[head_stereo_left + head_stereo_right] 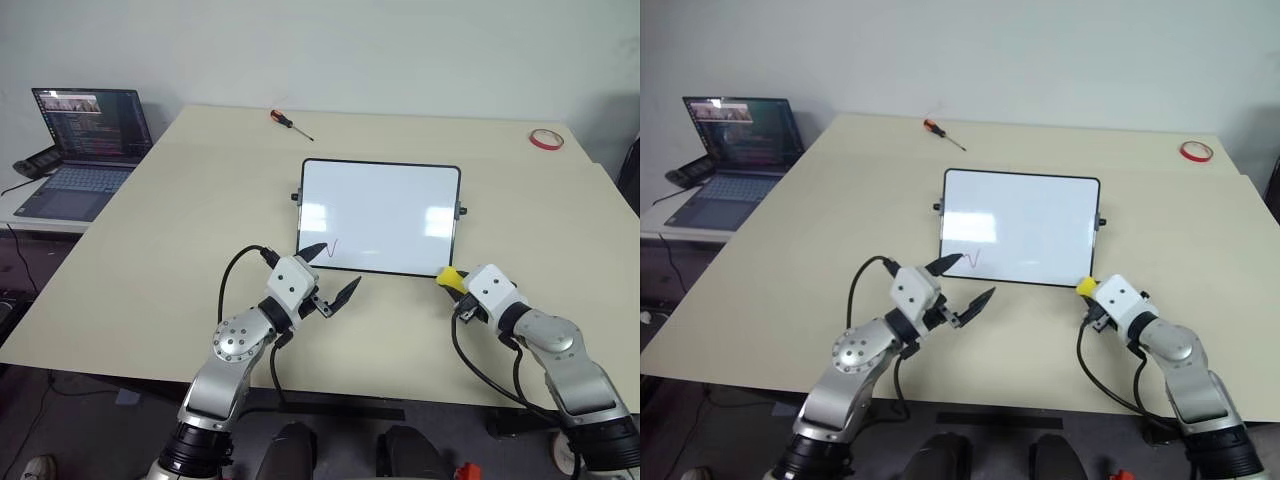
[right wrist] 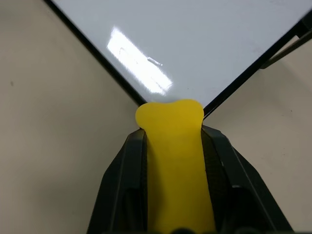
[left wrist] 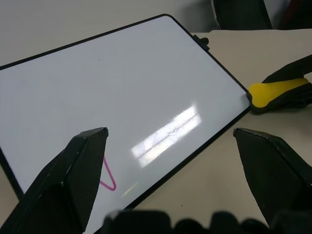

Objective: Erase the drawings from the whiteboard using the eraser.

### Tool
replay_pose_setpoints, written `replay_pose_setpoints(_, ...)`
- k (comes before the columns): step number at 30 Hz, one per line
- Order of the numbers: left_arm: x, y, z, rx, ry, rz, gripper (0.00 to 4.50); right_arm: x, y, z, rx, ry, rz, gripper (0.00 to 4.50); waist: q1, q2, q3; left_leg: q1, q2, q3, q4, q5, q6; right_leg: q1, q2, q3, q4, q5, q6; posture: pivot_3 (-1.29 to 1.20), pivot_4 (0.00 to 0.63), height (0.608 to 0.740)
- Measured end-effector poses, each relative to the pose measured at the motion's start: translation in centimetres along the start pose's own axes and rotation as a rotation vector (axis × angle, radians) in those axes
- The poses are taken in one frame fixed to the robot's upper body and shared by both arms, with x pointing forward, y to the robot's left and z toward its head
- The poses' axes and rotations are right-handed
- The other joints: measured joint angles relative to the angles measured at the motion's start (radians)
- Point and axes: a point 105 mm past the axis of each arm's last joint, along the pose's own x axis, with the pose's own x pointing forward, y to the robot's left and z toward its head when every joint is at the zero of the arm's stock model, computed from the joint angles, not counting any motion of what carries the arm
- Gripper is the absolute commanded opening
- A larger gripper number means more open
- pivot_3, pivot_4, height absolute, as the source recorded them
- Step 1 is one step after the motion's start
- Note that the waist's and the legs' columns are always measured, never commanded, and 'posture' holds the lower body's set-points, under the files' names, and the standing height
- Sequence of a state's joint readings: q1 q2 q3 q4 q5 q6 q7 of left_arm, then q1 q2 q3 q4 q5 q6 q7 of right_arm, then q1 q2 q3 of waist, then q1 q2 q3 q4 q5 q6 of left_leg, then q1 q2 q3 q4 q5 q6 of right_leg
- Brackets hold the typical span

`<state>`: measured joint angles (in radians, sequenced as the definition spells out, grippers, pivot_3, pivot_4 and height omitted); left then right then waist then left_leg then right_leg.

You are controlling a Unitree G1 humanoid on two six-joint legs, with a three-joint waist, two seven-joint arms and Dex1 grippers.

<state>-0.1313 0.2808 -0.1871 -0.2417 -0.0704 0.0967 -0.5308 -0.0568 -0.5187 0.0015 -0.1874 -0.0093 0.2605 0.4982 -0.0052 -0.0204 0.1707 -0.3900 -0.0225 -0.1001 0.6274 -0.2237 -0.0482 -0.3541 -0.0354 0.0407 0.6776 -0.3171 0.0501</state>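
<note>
A pale beige surface (image 1: 150, 260) stands before a plain white wall (image 1: 350, 50); an open laptop (image 1: 85, 150) sits on a side desk (image 1: 40, 215) at left.

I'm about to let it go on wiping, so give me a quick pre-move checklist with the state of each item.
1. Eraser gripped in the right gripper: ok, clamped between both fingers.
2. Eraser at the whiteboard: ok, its tip sits at the near right corner.
3. Drawings left: not ok, a red V mark remains near the near left corner; no other marks visible.
4. Path to the V: not ok, the open left gripper hovers at that corner, one finger over the board beside the mark.
5. Board steadied: cannot tell; the left gripper grips nothing.
6. Screwdriver and tape ring out of the way: ok.
</note>
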Motion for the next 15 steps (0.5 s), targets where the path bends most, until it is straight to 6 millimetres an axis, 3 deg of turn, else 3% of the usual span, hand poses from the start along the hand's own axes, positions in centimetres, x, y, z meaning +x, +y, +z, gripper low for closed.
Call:
replay_pose_setpoints(2, -0.1, 0.1, 0.0, 0.004, 0.004, 0.001, 4.5, -0.3, 0.1, 0.9, 0.049, -0.05, -0.01, 1.18, -0.002, 0.001, 0.001, -0.003, 0.0, 0.0, 0.0, 0.0, 0.0, -0.003, 0.0, 0.0, 0.0, 0.001, -0.001, 0.0, 0.15, 0.74)
replay_pose_setpoints(6, -1.1, 0.8, -0.3, 0.017, 0.026, 0.033, 4.5, -2.7, -0.3, 5.3, 0.207, -0.233, -0.063, 1.18, -0.002, 0.001, 0.001, -0.009, 0.0, -0.002, -0.001, 0.0, 0.0, -0.009, 0.0, -0.001, 0.001, 0.002, -0.005, 0.0, 0.15, 0.74)
replay_pose_setpoints(8, -1.6, 1.2, -0.4, 0.018, 0.035, 0.059, 4.5, -3.9, -0.2, 6.4, 0.231, -0.265, -0.072, 1.18, 0.0, 0.001, 0.001, -0.01, 0.0, -0.002, -0.002, 0.0, 0.0, -0.01, 0.0, -0.001, 0.001, 0.002, -0.005, 0.0, 0.15, 0.74)
replay_pose_setpoints(12, -3.3, 1.0, -0.8, 0.005, 0.064, 0.095, 4.5, -6.5, 1.3, 5.8, 0.275, -0.218, -0.082, 1.18, 0.004, 0.001, 0.001, -0.01, -0.001, -0.002, -0.003, -0.001, -0.001, -0.01, -0.002, -0.001, 0.0, 0.001, -0.005, 0.0, 0.15, 0.74)
replay_pose_setpoints(15, -4.6, 0.8, -1.6, -0.021, 0.108, 0.126, 4.5, -8.9, 1.9, 2.9, 0.325, -0.095, -0.13, 1.18, 0.004, 0.001, 0.001, -0.01, 0.0, -0.001, -0.002, -0.001, -0.001, -0.01, -0.002, -0.001, 0.0, 0.0, -0.004, 0.0, 0.15, 0.74)
